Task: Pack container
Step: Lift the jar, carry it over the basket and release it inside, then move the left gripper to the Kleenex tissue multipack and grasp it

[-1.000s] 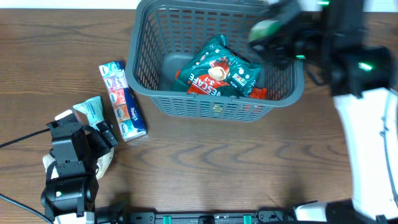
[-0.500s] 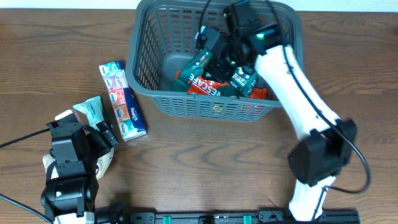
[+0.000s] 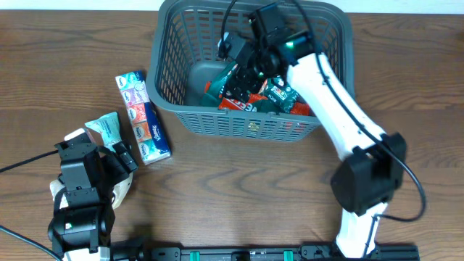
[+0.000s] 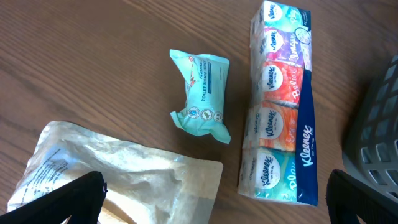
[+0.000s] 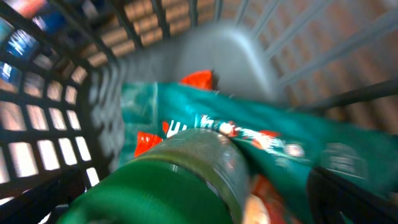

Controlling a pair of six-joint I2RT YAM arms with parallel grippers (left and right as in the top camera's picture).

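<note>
My right gripper (image 3: pixel 243 71), open over a green-capped jar (image 5: pixel 180 180), is down in the grey basket (image 3: pixel 246 125) at the far side of the worktop (image 3: pixel 254 188), my left gripper (image 4: pixel 214 196) idle and spread, and I worry the jar released on the heaped Nescafé packets (image 3: pixel 279 94) will topple.

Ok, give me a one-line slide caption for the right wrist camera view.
Right gripper releases a green-lidded jar inside the basket, above teal and red packets.
</note>
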